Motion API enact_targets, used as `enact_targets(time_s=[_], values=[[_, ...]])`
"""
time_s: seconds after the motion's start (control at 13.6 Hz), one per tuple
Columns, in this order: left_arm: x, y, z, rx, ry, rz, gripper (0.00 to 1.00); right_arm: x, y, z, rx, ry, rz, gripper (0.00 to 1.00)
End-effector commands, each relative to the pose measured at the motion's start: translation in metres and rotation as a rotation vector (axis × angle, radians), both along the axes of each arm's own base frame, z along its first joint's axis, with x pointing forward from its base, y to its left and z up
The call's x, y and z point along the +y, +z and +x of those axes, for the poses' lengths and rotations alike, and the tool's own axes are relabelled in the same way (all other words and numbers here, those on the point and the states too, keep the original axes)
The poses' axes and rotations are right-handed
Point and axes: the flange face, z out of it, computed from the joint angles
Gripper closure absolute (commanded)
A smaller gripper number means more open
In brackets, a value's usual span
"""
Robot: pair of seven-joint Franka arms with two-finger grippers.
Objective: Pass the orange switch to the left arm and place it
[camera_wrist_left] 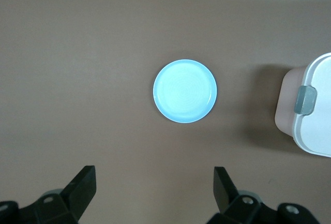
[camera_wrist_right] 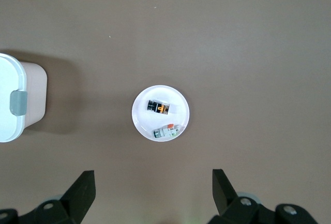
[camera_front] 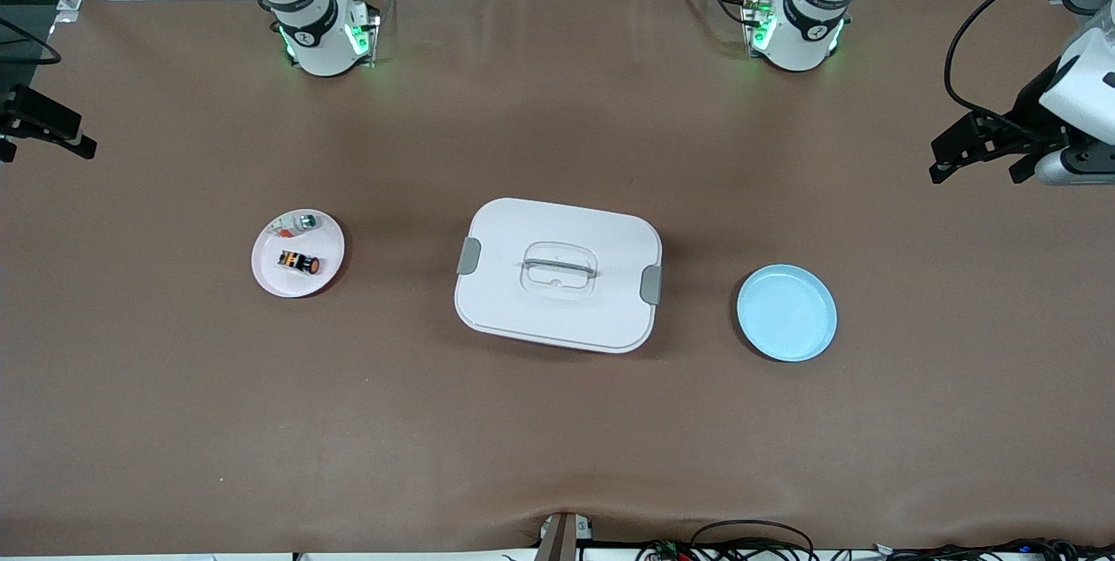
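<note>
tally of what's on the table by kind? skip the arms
Plates: 2, a pink plate and a blue plate
Small parts: 2, the orange switch and a whitish part, both on the pink plate
Boxes: 1, the white box between the plates
Total: 5

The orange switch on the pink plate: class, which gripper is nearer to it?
Right. The right gripper, open, hangs above the table by the pink plate holding the orange switch. The left gripper, open, hangs by the blue plate, past the box.
</note>
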Motion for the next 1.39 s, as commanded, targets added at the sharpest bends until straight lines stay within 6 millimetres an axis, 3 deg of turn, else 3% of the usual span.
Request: enact_targets(time_s=[0.0, 0.37, 0.66, 0.95, 1.32], values=[[-0.001, 0.005, 0.002, 0.009, -0.003, -0.002, 0.00, -0.009, 0.003, -0.006, -0.011, -0.012, 0.012, 0.00], [-0.004, 0.006, 0.001, 0.006, -0.008, -0.002, 0.00, -0.014, -0.011, 0.003, 0.010, -0.015, 0.012, 0.00], [-0.001, 0.006, 0.002, 0.007, -0.005, -0.002, 0.00, -0.012, -0.039, 0.022, 0.033, -0.008, 0.017, 0.00], [0.000, 0.006, 0.002, 0.007, -0.003, -0.002, 0.00, -0.011, -0.111, 0.027, 0.073, -0.060, 0.018, 0.00], [-0.001, 0.006, 0.002, 0.007, -0.005, -0.002, 0.00, 0.012, -0.192, 0.010, 0.101, -0.210, 0.038, 0.00]])
